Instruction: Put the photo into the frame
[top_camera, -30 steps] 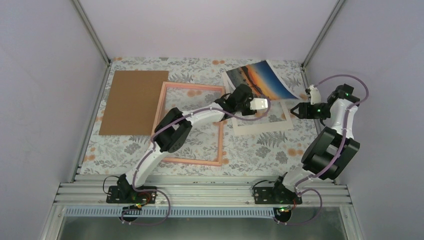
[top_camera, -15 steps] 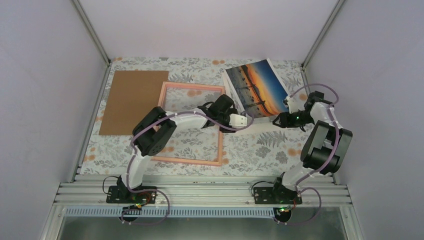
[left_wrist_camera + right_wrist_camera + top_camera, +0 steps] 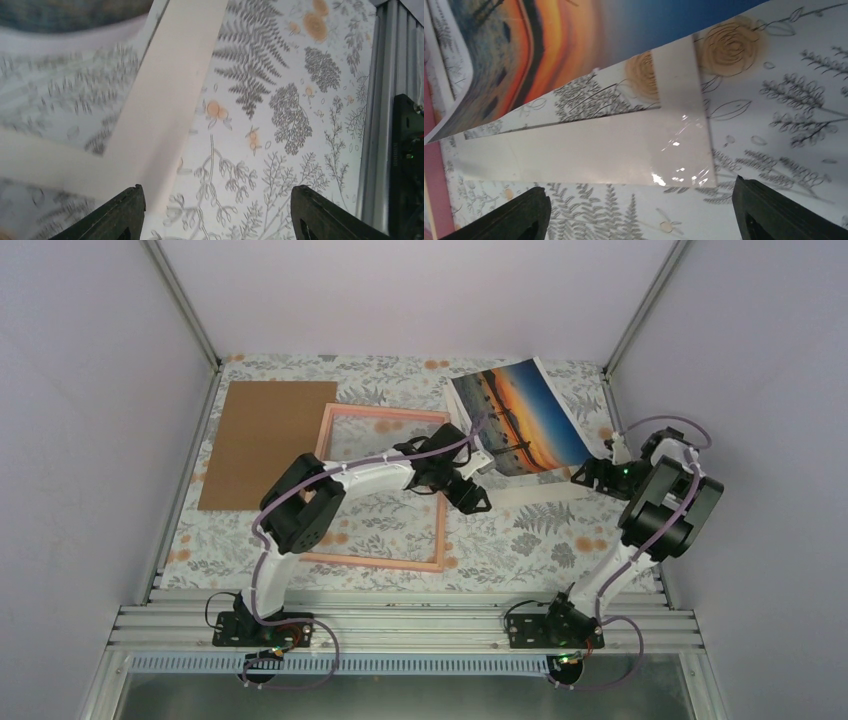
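On the table (image 3: 400, 375), the cardboard sheet (image 3: 268, 445) is laid at the far left, with the frame (image 3: 385, 412) set just beside it on the right. Further right, the mat board (image 3: 530, 492) is placed flat, and the photo (image 3: 515, 415) is laid over its far part, reaching beyond it toward the back. The left gripper (image 3: 478, 500) is held between frame and mat board. The right gripper (image 3: 580, 475) is held by the mat board's near right corner.
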You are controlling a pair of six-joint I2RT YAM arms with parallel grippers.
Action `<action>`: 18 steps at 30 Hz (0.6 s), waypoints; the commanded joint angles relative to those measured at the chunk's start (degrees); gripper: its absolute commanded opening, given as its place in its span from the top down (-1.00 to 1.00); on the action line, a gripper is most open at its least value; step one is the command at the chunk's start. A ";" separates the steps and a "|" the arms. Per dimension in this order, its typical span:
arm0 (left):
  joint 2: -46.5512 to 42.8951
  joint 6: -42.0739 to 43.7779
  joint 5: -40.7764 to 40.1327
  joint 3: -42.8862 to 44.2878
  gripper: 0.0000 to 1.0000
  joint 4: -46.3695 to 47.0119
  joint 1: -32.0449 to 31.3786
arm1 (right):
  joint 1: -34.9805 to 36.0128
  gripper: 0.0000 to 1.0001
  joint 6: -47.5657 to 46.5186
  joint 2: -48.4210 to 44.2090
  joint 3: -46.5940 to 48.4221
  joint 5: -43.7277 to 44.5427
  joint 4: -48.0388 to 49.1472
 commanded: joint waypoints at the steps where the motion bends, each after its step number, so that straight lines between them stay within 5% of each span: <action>1: 0.67 -14.87 -1.15 -0.54 -0.46 -0.78 -0.21 | -0.56 -0.80 0.61 4.32 4.75 1.97 -1.49; 7: 4.01 -18.90 -2.67 -0.35 -0.46 -2.41 -0.12 | -0.20 -0.80 -0.86 10.18 8.12 1.92 -3.70; 18: 11.24 -24.51 -7.29 5.48 -0.52 -8.46 0.15 | 4.04 -0.85 -1.48 13.42 -0.99 3.39 -0.79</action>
